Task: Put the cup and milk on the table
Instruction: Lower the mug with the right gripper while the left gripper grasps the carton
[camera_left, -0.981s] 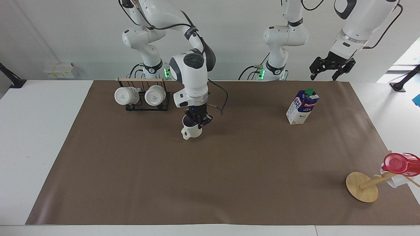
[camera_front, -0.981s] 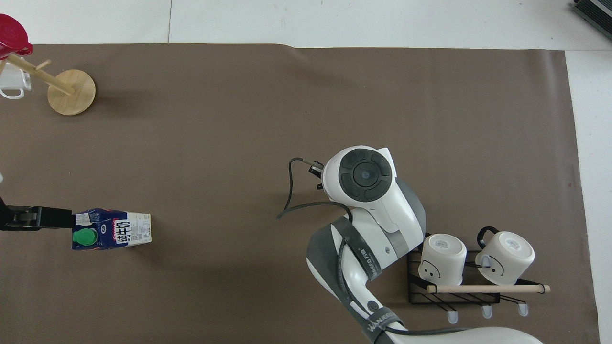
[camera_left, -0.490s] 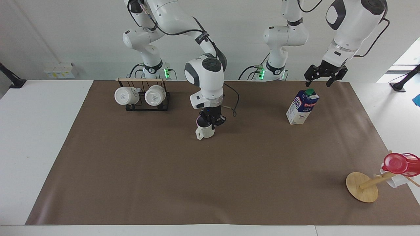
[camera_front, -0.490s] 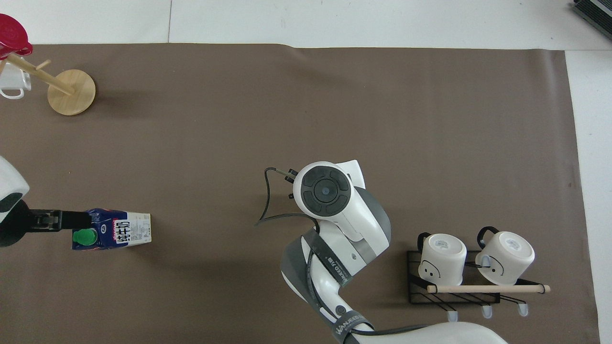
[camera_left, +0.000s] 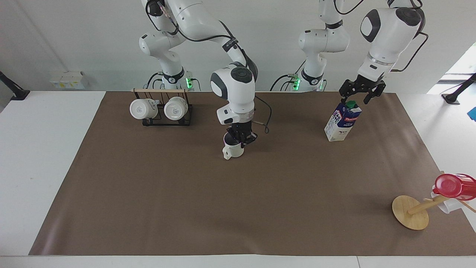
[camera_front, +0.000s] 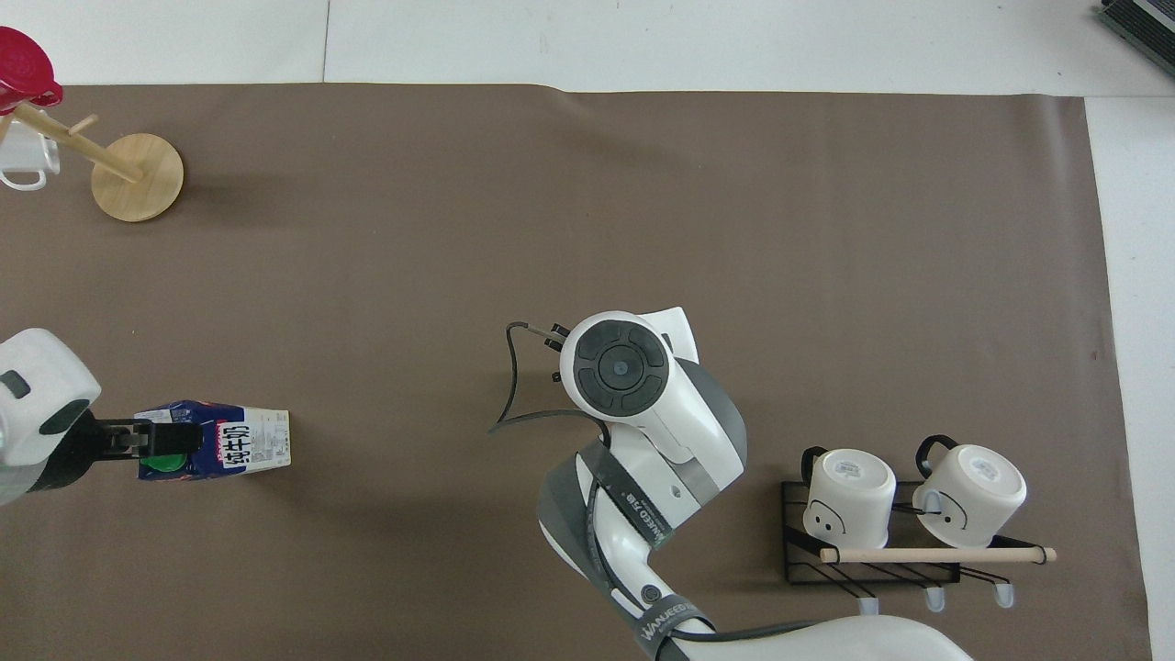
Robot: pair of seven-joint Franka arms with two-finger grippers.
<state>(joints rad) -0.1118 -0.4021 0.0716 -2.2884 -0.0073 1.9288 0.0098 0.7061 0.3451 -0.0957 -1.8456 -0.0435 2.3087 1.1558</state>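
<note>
The cup (camera_left: 233, 150), off-white with a dark inside and its handle toward the camera, stands upright on the brown sheet of the table (camera_left: 223, 208). My right gripper (camera_left: 241, 137) is shut on its rim from above. In the overhead view the right arm's wrist (camera_front: 620, 367) hides the cup. The milk (camera_left: 342, 123) stands upright on the sheet toward the left arm's end; it also shows in the overhead view (camera_front: 234, 445). My left gripper (camera_left: 359, 97) is open just above its green cap (camera_left: 351, 104), and it shows in the overhead view (camera_front: 147, 439).
A black wire rack (camera_left: 160, 111) with two white mugs stands near the right arm's base; it also shows in the overhead view (camera_front: 881, 551). A wooden mug tree (camera_left: 411, 212) with a red cup (camera_left: 452, 185) stands far from the robots at the left arm's end.
The right arm carried the cup toward the left arm's end of the table, then slowed. The left gripper came down to just over the milk's cap.
</note>
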